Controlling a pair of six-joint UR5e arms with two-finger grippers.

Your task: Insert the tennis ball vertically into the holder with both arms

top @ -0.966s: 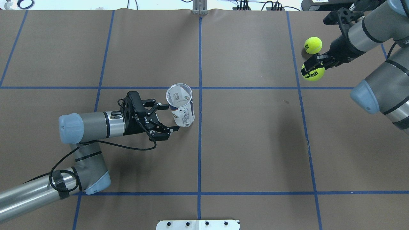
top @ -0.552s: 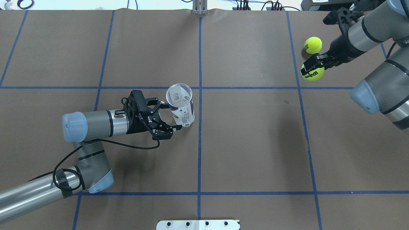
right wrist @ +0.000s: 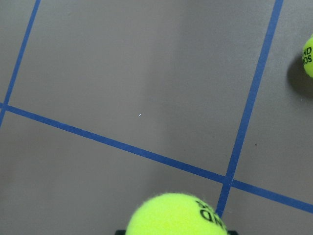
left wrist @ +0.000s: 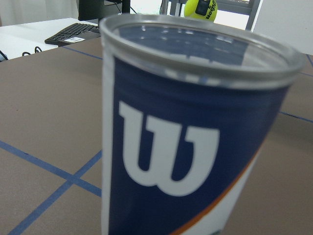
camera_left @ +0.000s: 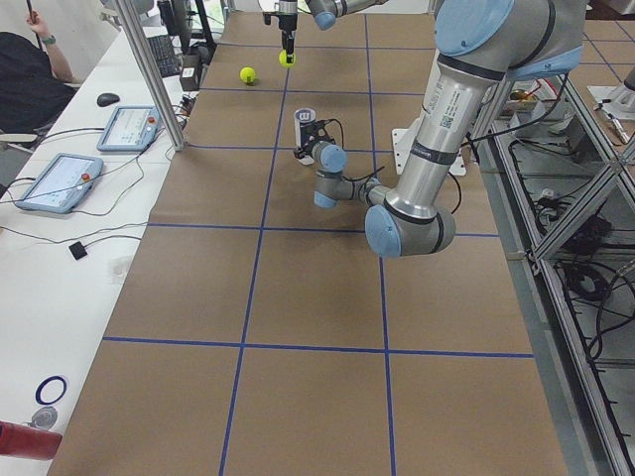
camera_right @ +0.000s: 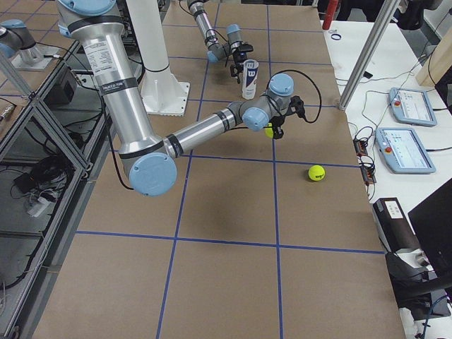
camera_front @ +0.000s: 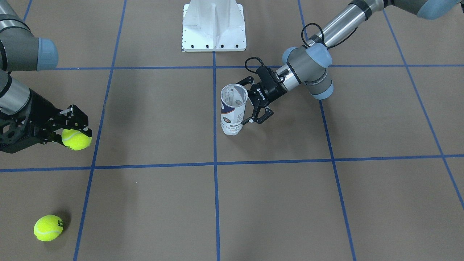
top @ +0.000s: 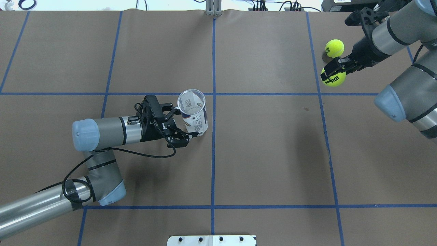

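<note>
The holder (top: 194, 118), a clear tube with a navy-and-white "W" label, stands upright near the table's middle; it fills the left wrist view (left wrist: 195, 137). My left gripper (top: 186, 122) is open, with one finger on each side of the holder's lower part (camera_front: 233, 112). My right gripper (top: 334, 70) is shut on a yellow tennis ball (top: 333, 78) and holds it above the table at the far right. The ball also shows in the front view (camera_front: 76, 140) and at the bottom of the right wrist view (right wrist: 176, 215).
A second tennis ball (top: 334, 48) lies on the table just beyond the held one; it also shows in the front view (camera_front: 48, 227). The white metal base (camera_front: 214, 25) stands at the robot's edge. Blue tape lines grid the brown table.
My left gripper has moved right toward the holder, so its open fingers now flank it. My right gripper with the ball has shifted slightly left and away.
</note>
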